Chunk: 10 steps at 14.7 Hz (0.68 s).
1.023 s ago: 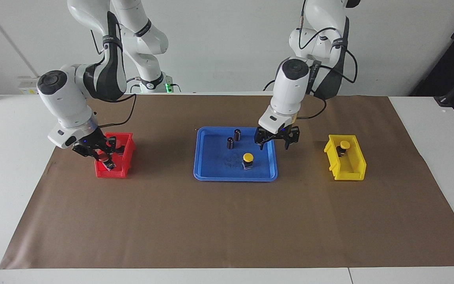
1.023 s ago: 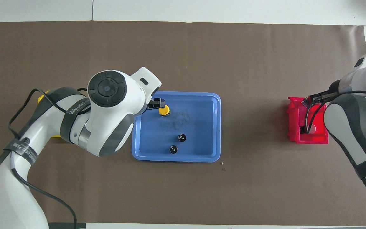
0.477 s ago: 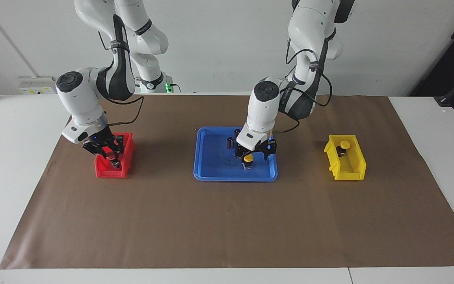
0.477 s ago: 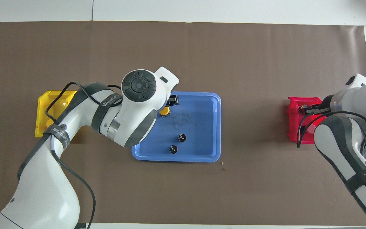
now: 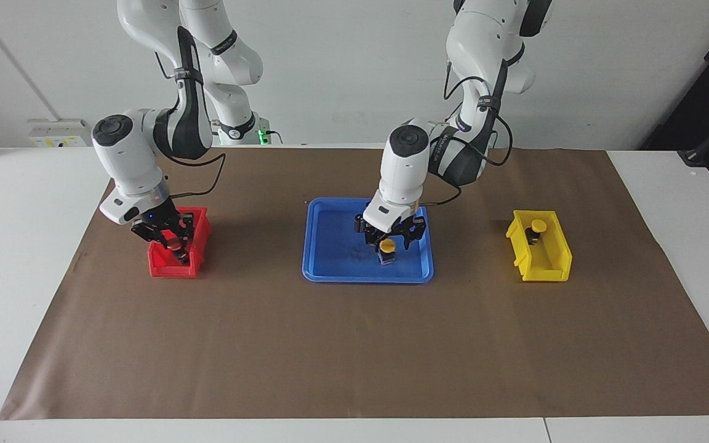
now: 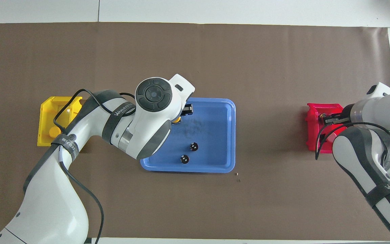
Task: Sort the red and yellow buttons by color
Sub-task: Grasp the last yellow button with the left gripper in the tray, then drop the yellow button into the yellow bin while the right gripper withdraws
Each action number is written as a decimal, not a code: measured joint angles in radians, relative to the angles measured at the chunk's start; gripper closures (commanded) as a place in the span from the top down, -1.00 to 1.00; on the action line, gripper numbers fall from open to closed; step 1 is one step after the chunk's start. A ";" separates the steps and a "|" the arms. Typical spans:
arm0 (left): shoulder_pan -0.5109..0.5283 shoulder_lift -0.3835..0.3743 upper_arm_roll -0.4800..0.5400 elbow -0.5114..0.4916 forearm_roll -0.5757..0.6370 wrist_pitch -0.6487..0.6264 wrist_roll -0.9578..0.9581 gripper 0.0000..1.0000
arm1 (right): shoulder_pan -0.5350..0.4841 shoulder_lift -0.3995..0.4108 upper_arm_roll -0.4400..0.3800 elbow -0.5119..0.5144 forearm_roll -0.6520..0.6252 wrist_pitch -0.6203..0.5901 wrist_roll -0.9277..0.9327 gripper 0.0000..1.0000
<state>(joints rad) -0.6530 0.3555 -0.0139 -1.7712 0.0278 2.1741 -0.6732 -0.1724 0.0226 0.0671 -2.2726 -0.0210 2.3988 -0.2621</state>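
Observation:
A yellow button (image 5: 386, 246) stands in the blue tray (image 5: 330, 261), near the tray's edge toward the left arm's end. My left gripper (image 5: 388, 240) is lowered right onto it, and in the overhead view the arm covers most of this yellow button (image 6: 176, 119). A second yellow button (image 5: 538, 226) sits in the yellow bin (image 5: 542, 264). My right gripper (image 5: 173, 242) is down inside the red bin (image 5: 167, 269), shut on a red button (image 5: 174, 245) with a black base.
Two small dark cylinders (image 6: 193, 146) (image 6: 183, 159) stand in the blue tray (image 6: 215, 135), nearer to the robots than the yellow button. The red bin (image 6: 313, 128) and yellow bin (image 6: 46, 108) sit at the two ends of the brown mat (image 5: 354, 344).
My left gripper has swung from beside the tray to over the yellow button and come down onto it. My right gripper has sunk deeper into the red bin with the red button.

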 measured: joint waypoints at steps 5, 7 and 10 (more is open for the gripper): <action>-0.008 0.002 0.000 -0.003 0.000 0.000 -0.003 -0.96 | 0.000 0.000 0.001 -0.027 0.000 0.039 0.000 0.68; -0.009 0.003 0.000 -0.004 0.000 0.000 -0.006 -0.97 | 0.000 -0.001 0.001 -0.009 0.000 0.009 0.000 0.98; -0.009 0.004 0.000 -0.005 0.000 0.000 -0.007 -0.97 | 0.000 -0.001 0.004 0.130 0.000 -0.179 0.000 0.99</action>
<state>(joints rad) -0.6623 0.3595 -0.0141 -1.7766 0.0278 2.1736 -0.6801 -0.1721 0.0216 0.0708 -2.1427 -0.0210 2.2201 -0.2624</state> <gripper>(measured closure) 0.586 0.088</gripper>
